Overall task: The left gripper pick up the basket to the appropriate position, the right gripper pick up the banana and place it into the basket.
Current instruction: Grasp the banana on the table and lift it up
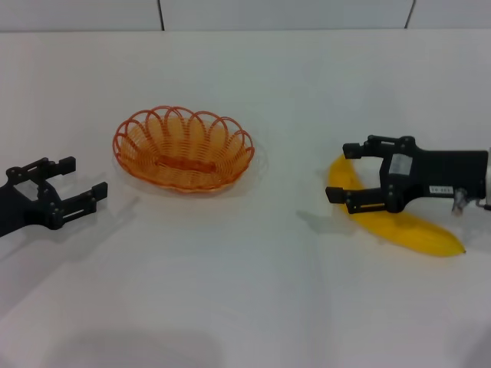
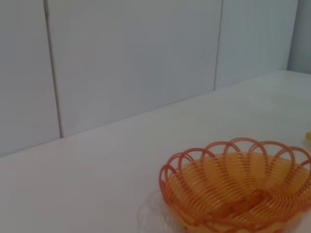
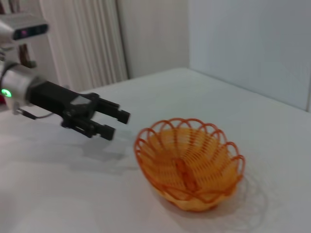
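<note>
A white counter (image 1: 245,307) fills the head view, plain and smooth; behind its far edge stands a pale wall (image 2: 131,58) of flat panels with thin dark seams; ribbed vertical slats (image 3: 87,43) show in the right wrist view.

Orange wire basket (image 1: 184,149) upright, yellow banana (image 1: 406,224) lying apart

The scene is evenly and brightly lit, seemingly from overhead — soft, pale shadows are cast on the white table (image 1: 245,291) beneath the basket (image 1: 184,147) and both grippers. No glare is seen; mild softness is noted throughout — edges slightly blurred.
</note>
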`<move>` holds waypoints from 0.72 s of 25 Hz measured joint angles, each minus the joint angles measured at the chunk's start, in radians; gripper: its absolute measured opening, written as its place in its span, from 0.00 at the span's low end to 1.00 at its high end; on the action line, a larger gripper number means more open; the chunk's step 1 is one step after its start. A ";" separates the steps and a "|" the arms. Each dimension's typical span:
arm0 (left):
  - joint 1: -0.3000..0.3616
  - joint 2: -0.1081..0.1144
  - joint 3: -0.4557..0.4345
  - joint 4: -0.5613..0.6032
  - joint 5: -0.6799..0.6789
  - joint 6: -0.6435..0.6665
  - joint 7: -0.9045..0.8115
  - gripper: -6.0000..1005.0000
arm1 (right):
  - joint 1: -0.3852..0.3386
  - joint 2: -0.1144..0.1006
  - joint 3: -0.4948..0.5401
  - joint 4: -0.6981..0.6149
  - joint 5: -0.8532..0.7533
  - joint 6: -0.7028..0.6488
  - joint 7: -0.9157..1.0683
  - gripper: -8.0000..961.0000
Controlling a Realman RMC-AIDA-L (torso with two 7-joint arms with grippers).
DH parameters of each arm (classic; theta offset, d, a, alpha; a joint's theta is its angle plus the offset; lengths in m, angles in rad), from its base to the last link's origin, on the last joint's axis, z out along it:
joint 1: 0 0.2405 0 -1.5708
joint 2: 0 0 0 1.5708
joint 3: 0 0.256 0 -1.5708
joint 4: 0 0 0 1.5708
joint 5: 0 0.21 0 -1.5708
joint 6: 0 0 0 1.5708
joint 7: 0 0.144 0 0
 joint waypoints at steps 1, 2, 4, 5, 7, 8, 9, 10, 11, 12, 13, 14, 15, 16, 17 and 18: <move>-0.001 0.000 0.000 -0.002 0.001 0.002 0.000 0.76 | -0.005 0.000 -0.028 -0.031 0.000 0.014 0.034 0.94; -0.003 0.000 0.000 -0.005 0.002 0.004 0.000 0.76 | -0.015 0.000 -0.061 -0.071 -0.001 0.030 0.070 0.94; -0.004 0.000 0.000 -0.008 0.002 0.008 0.000 0.76 | -0.039 0.000 -0.134 -0.156 -0.005 0.066 0.142 0.94; -0.004 0.001 0.000 -0.008 0.001 0.010 0.001 0.76 | -0.054 0.000 -0.176 -0.203 -0.012 0.088 0.184 0.94; -0.004 0.001 0.000 -0.009 0.000 0.011 0.001 0.76 | -0.080 -0.001 -0.247 -0.284 -0.033 0.122 0.265 0.94; -0.004 0.002 0.000 -0.009 0.000 0.011 0.001 0.76 | -0.091 -0.002 -0.279 -0.322 -0.049 0.134 0.308 0.94; -0.004 0.002 0.000 -0.009 0.000 0.011 0.001 0.76 | -0.098 -0.002 -0.301 -0.349 -0.066 0.138 0.343 0.94; -0.003 0.002 -0.001 -0.009 0.000 0.011 0.002 0.76 | -0.105 -0.001 -0.324 -0.381 -0.087 0.139 0.381 0.94; -0.002 0.003 -0.001 -0.009 0.000 0.011 0.003 0.76 | -0.110 0.000 -0.338 -0.401 -0.105 0.140 0.410 0.94; -0.002 0.002 -0.002 -0.009 0.000 0.011 0.003 0.76 | -0.113 0.000 -0.352 -0.421 -0.124 0.140 0.439 0.94; -0.002 0.002 -0.002 -0.009 0.000 0.011 0.003 0.76 | -0.116 0.000 -0.365 -0.444 -0.151 0.140 0.475 0.94; -0.002 0.002 -0.002 -0.009 0.000 0.011 0.003 0.76 | -0.117 0.000 -0.375 -0.461 -0.173 0.140 0.501 0.94; -0.002 0.002 -0.002 -0.009 0.000 0.011 0.003 0.76 | -0.116 -0.001 -0.384 -0.476 -0.196 0.140 0.528 0.94; -0.002 0.002 -0.001 -0.009 0.000 0.012 0.003 0.76 | -0.115 -0.001 -0.394 -0.491 -0.224 0.140 0.555 0.94; -0.001 0.002 -0.001 -0.009 0.000 0.012 0.003 0.76 | -0.114 -0.001 -0.406 -0.507 -0.256 0.140 0.584 0.94; -0.001 0.002 -0.002 -0.009 0.000 0.012 0.003 0.76 | -0.112 -0.001 -0.415 -0.516 -0.278 0.140 0.606 0.94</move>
